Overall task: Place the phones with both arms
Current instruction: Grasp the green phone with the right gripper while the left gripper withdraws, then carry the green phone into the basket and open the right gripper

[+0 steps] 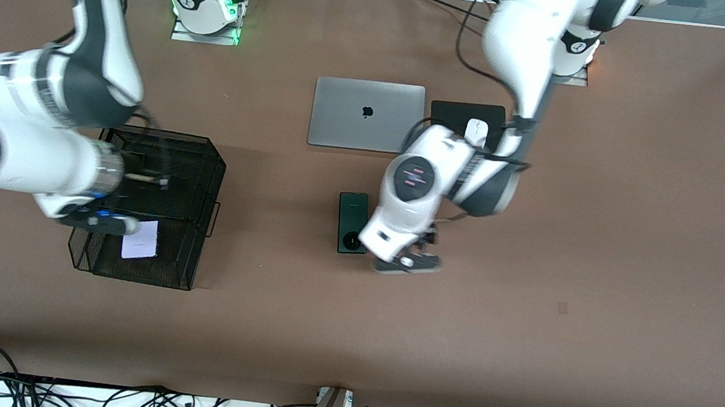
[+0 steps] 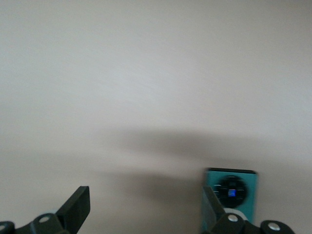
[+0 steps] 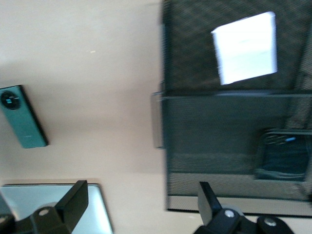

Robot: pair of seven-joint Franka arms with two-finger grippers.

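Green phone (image 1: 352, 221) lies beside the left pincer (image 1: 411, 263), spread, empty; right pincer (image 3: 141, 207) spread, empty.

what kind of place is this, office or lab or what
Most likely a robotics lab: two white robot arms bolted to a bare brown table, loose cables along its edge, and staged props such as a grey laptop and green phone.

place: robotics lab | evidence: two arm bases bolted to brown table (image 1: 597, 253); cable tangle (image 1: 117, 399) along edge

closed grey laptop (image 1: 367, 115) beside black mousepad (image 1: 454, 111) bearing white mouse (image 1: 476, 132); black mesh basket (image 1: 196, 174).
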